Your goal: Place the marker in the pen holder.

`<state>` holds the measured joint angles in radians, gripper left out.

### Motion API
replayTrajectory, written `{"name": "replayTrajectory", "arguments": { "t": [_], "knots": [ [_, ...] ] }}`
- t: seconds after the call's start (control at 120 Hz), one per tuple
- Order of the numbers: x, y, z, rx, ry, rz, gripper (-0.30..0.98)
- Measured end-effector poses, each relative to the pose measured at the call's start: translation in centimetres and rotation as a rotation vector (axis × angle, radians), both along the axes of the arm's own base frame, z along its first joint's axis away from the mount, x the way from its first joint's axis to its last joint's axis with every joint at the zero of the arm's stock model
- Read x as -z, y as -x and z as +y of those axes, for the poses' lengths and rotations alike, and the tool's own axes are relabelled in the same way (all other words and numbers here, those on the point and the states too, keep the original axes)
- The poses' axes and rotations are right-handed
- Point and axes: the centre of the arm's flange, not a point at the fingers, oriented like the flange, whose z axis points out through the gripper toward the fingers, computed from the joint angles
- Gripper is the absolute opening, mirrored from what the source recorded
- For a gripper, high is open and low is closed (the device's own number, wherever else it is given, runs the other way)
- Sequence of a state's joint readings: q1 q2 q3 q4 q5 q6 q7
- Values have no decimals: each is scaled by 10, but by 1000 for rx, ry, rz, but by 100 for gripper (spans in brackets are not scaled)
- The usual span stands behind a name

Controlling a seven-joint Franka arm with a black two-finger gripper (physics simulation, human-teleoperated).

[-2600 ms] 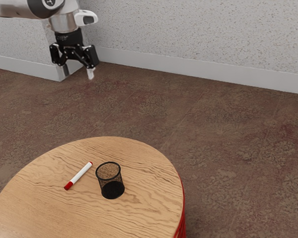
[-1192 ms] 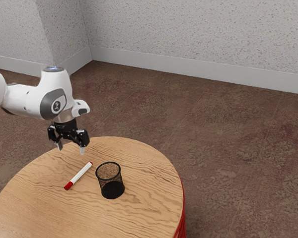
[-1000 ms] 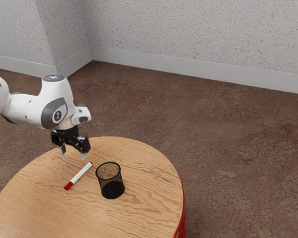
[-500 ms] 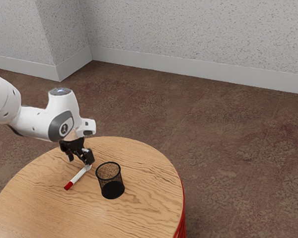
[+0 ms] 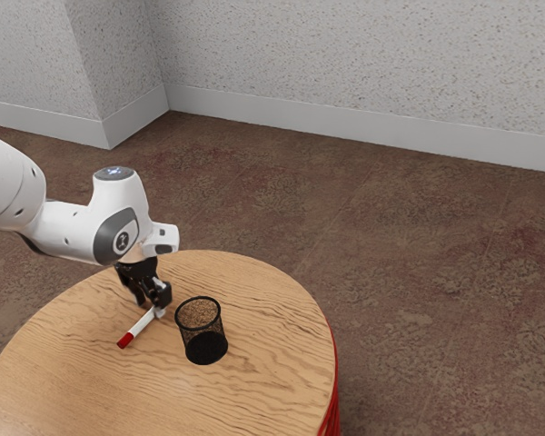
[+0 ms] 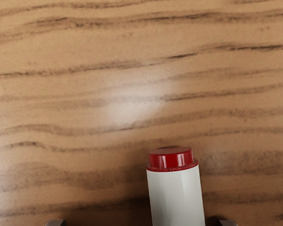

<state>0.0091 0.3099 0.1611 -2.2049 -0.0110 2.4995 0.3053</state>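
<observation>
In the exterior view my gripper (image 5: pixel 151 306) is low over the table at the far end of the marker (image 5: pixel 142 322), its fingers open around that end. The marker lies on the wood, white with a red cap toward the near edge; its far tip is hidden by the fingers. Close beside, on the exterior view's right, stands the black mesh pen holder (image 5: pixel 204 347), upright. In the wrist view two fingertips peek in at the lower edge, the gripper (image 6: pixel 139 223) spread wider than the marker (image 6: pixel 177 197), which shows its red end between them.
The round wooden table (image 5: pixel 254 391) has a red side. Its curved edge runs behind my hand and round past the pen holder. Brown patterned floor (image 5: pixel 418 272) and a pale speckled wall (image 5: pixel 363 54) lie beyond.
From the exterior view's upper left, my hand has come down over the table to the marker. Lately it sank a little more and the fingers drew closer together. Marker and holder have not moved.
</observation>
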Motion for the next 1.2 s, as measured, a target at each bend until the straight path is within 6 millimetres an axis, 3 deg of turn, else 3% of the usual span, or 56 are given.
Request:
{"name": "replayTrajectory", "arguments": {
  "t": [0.358,0.683,0.8,0.967,1.083,1.2],
  "knots": [
    [-4,-2,0,17,-12,-4,6],
    [-12,-3,0,20,-8,-16,-3],
    [-56,-9,-10,38,-8,-97,-5],
    [-144,-14,-41,91,-12,-305,-5],
    [-188,12,-60,117,-14,-464,-5],
    [-208,28,-85,162,-12,-570,-5]
  ]
}}
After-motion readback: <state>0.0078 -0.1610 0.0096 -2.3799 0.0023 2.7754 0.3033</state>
